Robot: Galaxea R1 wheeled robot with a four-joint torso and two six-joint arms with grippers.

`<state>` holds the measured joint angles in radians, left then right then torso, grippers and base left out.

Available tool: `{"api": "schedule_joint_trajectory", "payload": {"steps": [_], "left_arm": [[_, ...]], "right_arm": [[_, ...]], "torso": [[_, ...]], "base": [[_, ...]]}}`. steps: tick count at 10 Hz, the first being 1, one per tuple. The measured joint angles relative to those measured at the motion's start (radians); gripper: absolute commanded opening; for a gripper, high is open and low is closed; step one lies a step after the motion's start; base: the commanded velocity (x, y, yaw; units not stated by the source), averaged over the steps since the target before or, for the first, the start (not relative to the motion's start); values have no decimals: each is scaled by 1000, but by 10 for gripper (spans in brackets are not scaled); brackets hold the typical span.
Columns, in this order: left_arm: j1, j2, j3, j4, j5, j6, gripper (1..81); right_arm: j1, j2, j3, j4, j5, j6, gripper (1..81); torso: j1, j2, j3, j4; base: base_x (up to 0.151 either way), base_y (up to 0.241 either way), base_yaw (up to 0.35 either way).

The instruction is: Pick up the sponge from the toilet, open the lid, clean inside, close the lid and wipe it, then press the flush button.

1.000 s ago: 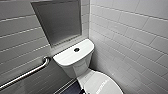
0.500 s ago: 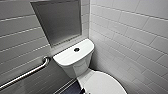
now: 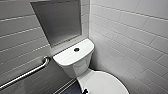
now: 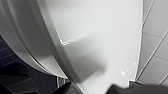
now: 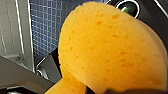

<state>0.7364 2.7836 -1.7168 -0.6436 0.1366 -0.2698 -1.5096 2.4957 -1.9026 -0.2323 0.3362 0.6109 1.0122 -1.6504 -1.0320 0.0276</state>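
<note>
My right end effector is clamped on the small orange porous foam sponge. The sponge hangs above the dark blue mosaic-tiled floor, clear of the glossy white ceramic toilet. Handling assessment: the sponge appears light, soft and compressible. It will likely deform under pressure rather than slip, so I should grip it across the narrow waist and leave a broad lobe free as the wiping face. A hard squeeze would fold that face, so moderate force is advised. The smooth, slightly domed white oval lid is partly raised over the bowl. It looks rigid, hinged and slippery, so it is best taken at the front rim by hooking under the edge, not pinched on the dome. My left end effector sits close to the lid's edge, and I cannot tell whether it is apart or together. The small dark round flush button sits in the middle of the tank top.
</note>
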Motion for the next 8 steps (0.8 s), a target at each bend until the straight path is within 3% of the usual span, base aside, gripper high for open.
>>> {"api": "schedule_joint_trajectory", "payload": {"steps": [8], "left_arm": [[-17,-91,99,-17,-96,-224,811]], "right_arm": [[0,0,-1,0,0,0,10]], "torso": [[0,0,0,0]], "base": [[0,0,0]]}}
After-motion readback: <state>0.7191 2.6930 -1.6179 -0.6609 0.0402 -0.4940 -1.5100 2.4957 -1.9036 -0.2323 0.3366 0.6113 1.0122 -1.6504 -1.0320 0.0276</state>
